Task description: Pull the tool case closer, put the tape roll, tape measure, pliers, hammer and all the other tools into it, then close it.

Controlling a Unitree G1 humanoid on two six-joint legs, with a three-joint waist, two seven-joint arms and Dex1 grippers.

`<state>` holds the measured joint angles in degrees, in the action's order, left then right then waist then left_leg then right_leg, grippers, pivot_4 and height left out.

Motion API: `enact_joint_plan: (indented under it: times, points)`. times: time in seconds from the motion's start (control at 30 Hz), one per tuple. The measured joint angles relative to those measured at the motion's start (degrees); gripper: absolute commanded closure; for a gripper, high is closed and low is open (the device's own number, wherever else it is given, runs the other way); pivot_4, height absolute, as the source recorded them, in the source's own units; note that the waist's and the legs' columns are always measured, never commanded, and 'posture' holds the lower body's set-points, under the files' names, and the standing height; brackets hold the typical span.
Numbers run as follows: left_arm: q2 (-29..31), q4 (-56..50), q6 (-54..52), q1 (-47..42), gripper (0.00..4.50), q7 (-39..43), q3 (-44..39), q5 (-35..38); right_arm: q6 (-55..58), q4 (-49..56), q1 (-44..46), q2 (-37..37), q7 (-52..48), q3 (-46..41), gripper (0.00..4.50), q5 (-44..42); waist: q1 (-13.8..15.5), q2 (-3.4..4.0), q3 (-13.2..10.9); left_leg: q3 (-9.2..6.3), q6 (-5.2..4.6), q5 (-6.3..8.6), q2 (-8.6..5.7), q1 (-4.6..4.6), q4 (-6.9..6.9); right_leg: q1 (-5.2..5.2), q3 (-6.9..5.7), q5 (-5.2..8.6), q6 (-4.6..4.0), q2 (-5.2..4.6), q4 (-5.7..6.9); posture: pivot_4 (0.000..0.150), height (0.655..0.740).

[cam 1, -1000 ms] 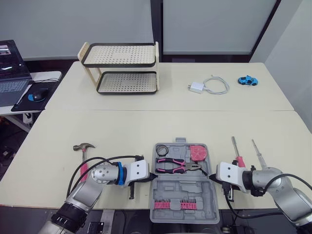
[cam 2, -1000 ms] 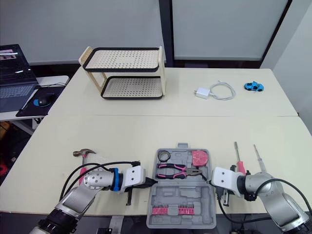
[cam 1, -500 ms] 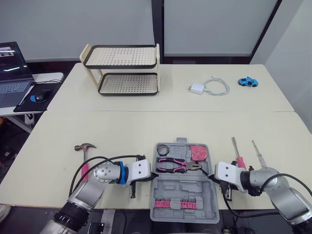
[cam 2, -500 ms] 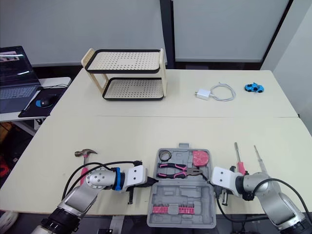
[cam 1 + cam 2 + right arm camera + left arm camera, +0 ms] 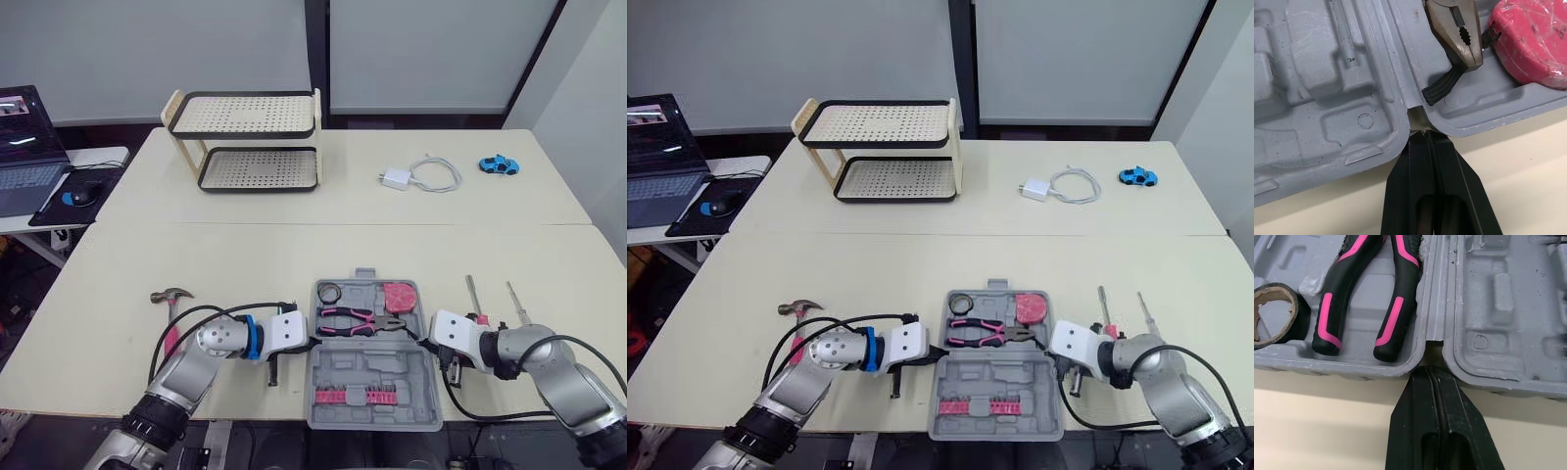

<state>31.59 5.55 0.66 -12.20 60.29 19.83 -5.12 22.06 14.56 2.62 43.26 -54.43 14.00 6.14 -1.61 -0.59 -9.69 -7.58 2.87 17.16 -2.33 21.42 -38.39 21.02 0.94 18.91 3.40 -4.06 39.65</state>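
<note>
On the cream table (image 5: 294, 245), the open grey tool case (image 5: 372, 377) lies at the near edge, holding the tape roll (image 5: 327, 293), pliers (image 5: 358, 320) and tape measure (image 5: 398, 295). Both grippers are clenched with nothing between the fingers, tips at the case's hinge notches: left gripper (image 5: 1430, 377) at nine o'clock, right gripper (image 5: 1425, 139) at three. The hammer (image 5: 169, 304) lies further toward nine, two screwdrivers (image 5: 474, 299) toward three.

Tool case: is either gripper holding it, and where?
Nothing is clamped: left gripper and right gripper are shut, tips at the hinge notches of the tool case, one each side.

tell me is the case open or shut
Open. The case lies spread flat, both halves facing up, with pliers, tape roll and tape measure showing inside.
</note>
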Motion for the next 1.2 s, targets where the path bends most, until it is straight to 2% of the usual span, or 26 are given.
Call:
enact_joint_plan:
  times: [1.2]
  points:
    - [-2.1,10.3,5.4,-6.5,4.49,-3.4,-0.5,-2.3,1.3,-6.1,7.6,-4.2,-0.1,2.5,4.50,3.9,-0.1,0.03,0.4,0.00,0.00,0.00,-0.03,-0.13,0.02,0.00,0.01,0.00,0.00,0.03,0.12,0.150,0.7400]
